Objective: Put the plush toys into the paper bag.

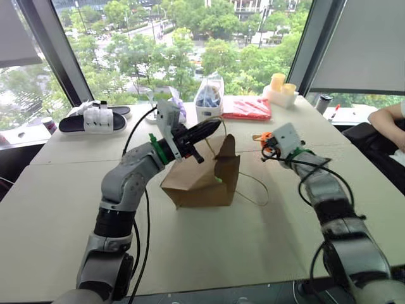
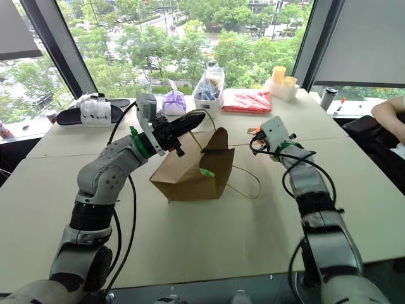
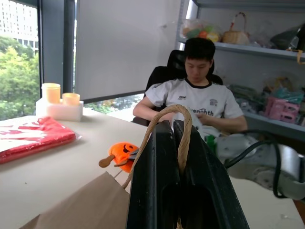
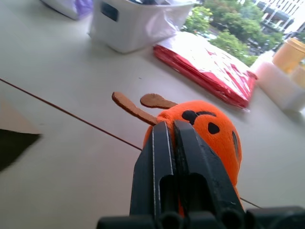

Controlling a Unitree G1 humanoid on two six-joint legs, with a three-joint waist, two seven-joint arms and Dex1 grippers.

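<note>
- Judging progress, we are seeing the task roughly half done: a scrap of bright green, which we are taking for the green plush toy (image 2: 207,171), is showing in the mouth of the brown paper bag (image 1: 204,177), which is sitting near the middle of the tabletop (image 1: 57,209).
- We are keeping our left gripper (image 3: 177,143) clenched on one twisted-cord handle (image 3: 167,114), lifting that side so the bag's mouth is gaping toward our right arm.
- We are clamping our right gripper (image 4: 170,138) shut on the orange plush toy (image 4: 209,131), just right of the bag, toward the tabletop's far right part; whether the toy is lifted or resting on the surface, we cannot tell.
- Still ahead of us, we are reckoning: carrying the orange toy over the open mouth, letting it go inside, then freeing the handle.
- Looking through the head views, we are getting the whole layout: bag, both arms, and along the far edge a purple pouch (image 2: 174,101), a clear bag with blue contents (image 1: 209,96) and a red packet (image 1: 247,107). The orange toy is peeking out there as a small patch beside the right wrist.
- Looking along the left wrist, we are seeing the cord looped over our closed fingers, the orange toy's dark face beyond, and a seated person (image 3: 198,95) past the table's edge.
- Looking along the right wrist, we are seeing the grip itself, fingers pressed into the orange fabric.
</note>
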